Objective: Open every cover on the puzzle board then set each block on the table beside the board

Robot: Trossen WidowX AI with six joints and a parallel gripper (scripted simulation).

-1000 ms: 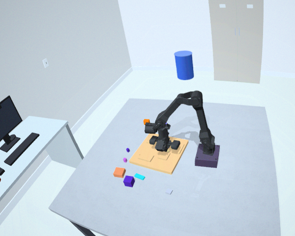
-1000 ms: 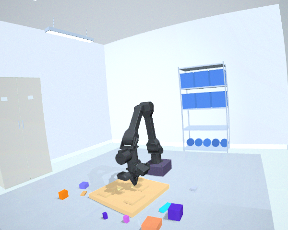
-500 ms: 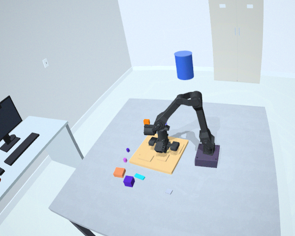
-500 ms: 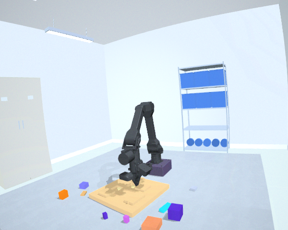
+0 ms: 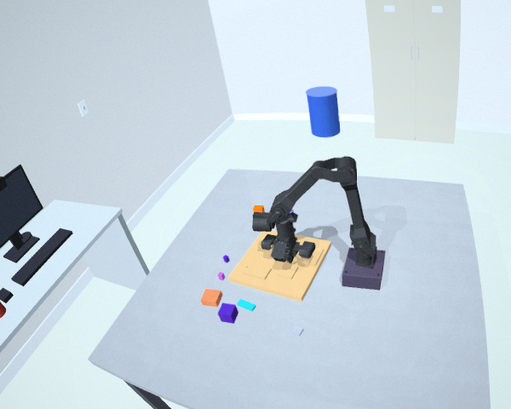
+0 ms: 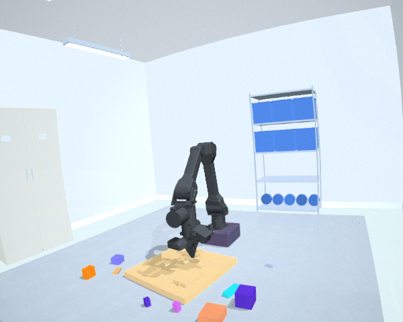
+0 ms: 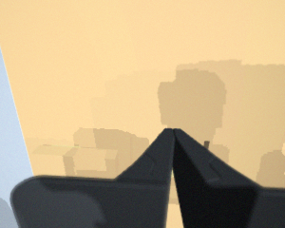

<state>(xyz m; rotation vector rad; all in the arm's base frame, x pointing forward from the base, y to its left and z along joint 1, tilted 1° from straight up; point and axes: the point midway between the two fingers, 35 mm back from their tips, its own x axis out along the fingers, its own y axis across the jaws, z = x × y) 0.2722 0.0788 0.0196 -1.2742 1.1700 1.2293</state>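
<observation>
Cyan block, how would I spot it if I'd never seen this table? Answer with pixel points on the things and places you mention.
Find the wooden board (image 5: 286,288) (image 6: 208,277) on the grey table. Just off its edge, beside the big purple cube (image 5: 227,313) (image 6: 245,296), lies the cyan block (image 5: 246,305) (image 6: 230,290). It is flat and oblong, the only cyan piece among its neighbours.

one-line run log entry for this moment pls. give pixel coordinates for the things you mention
gripper (image 5: 286,259) (image 6: 193,256) (image 7: 171,136): shut, nothing held | position: over puzzle board (image 5: 286,290) (image 6: 208,277) (image 7: 109,43) | contact with board: cannot tell | magenta block (image 5: 221,276) (image 6: 176,306): on table, off board
</observation>
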